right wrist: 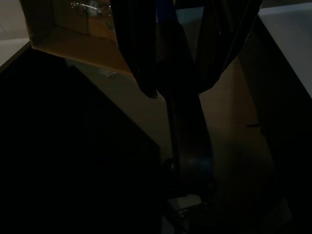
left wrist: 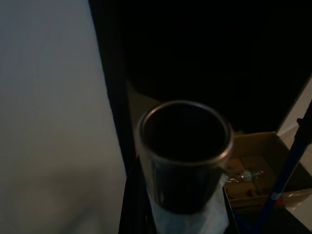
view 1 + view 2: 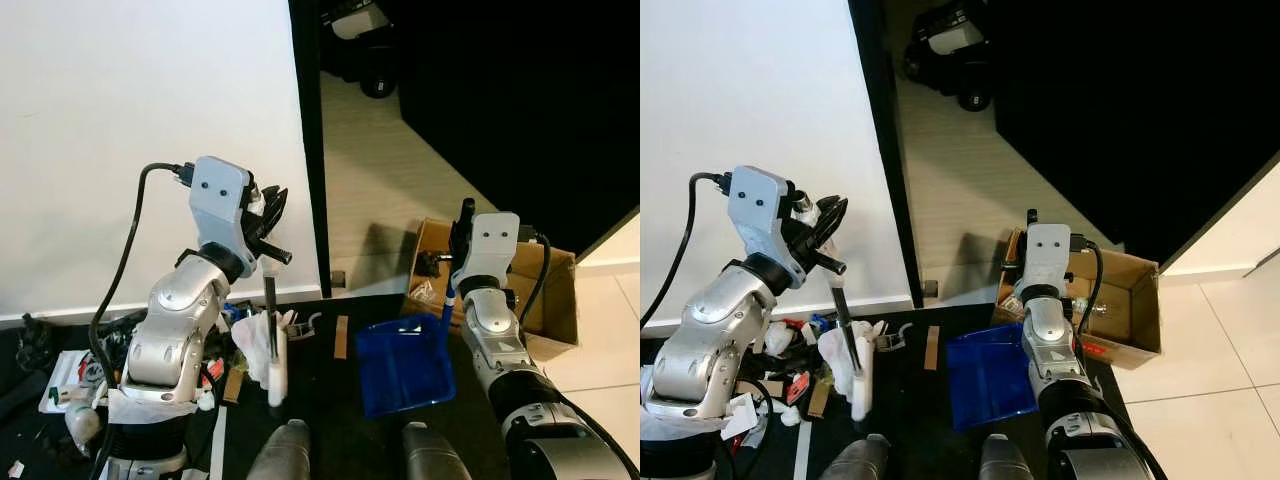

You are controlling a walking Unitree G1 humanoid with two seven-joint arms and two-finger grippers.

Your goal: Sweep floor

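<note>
My left gripper (image 3: 268, 222) is shut on the silver handle of a broom (image 3: 271, 300). The broom's white head (image 3: 277, 368) rests on the black mat beside a pile of litter (image 3: 240, 335). In the left wrist view the handle's open tube end (image 2: 184, 146) stands close to the lens. My right gripper (image 3: 462, 228) is shut on the thin blue handle (image 3: 452, 290) of a blue dustpan (image 3: 405, 365). The dustpan lies on the mat to the right of the broom. In the right wrist view the dark fingers (image 1: 139, 53) close around that blue handle (image 1: 165, 14).
An open cardboard box (image 3: 545, 290) with small items stands right of the dustpan on the pale floor. More clutter (image 3: 70, 375) lies along the white wall (image 3: 120, 120) at left. A black door frame (image 3: 310, 150) rises behind the broom. My legs (image 3: 285, 450) show at the bottom.
</note>
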